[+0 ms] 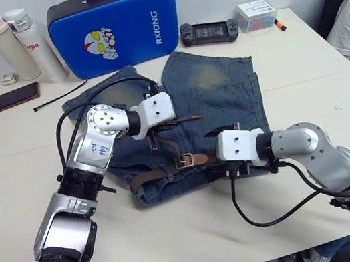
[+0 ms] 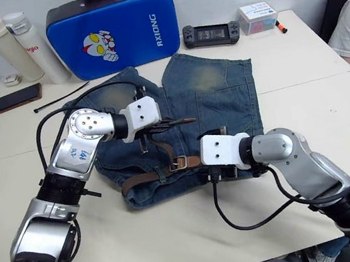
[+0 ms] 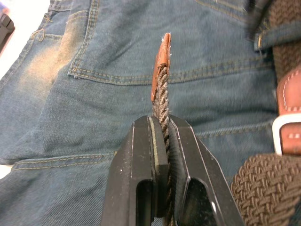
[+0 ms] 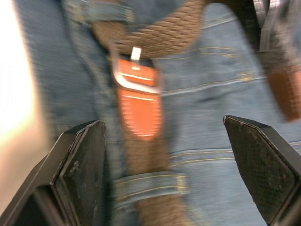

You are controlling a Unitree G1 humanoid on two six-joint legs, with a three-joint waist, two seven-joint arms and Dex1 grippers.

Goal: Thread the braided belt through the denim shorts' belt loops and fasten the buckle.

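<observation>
1. Gripping the braided belt near its tip, we note the left claw at frame centre.
2. We find the right claw open over the denim shorts, buckle lower centre.

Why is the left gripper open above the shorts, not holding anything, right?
Not quite. The left gripper is above the shorts, but it is shut on the belt, near its leather tip. The left wrist view shows this.

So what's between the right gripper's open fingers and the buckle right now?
Nothing but denim shorts and braided belt. In the right wrist view the right gripper is open, with the buckle just ahead on the waistband and a belt loop nearer.
</observation>
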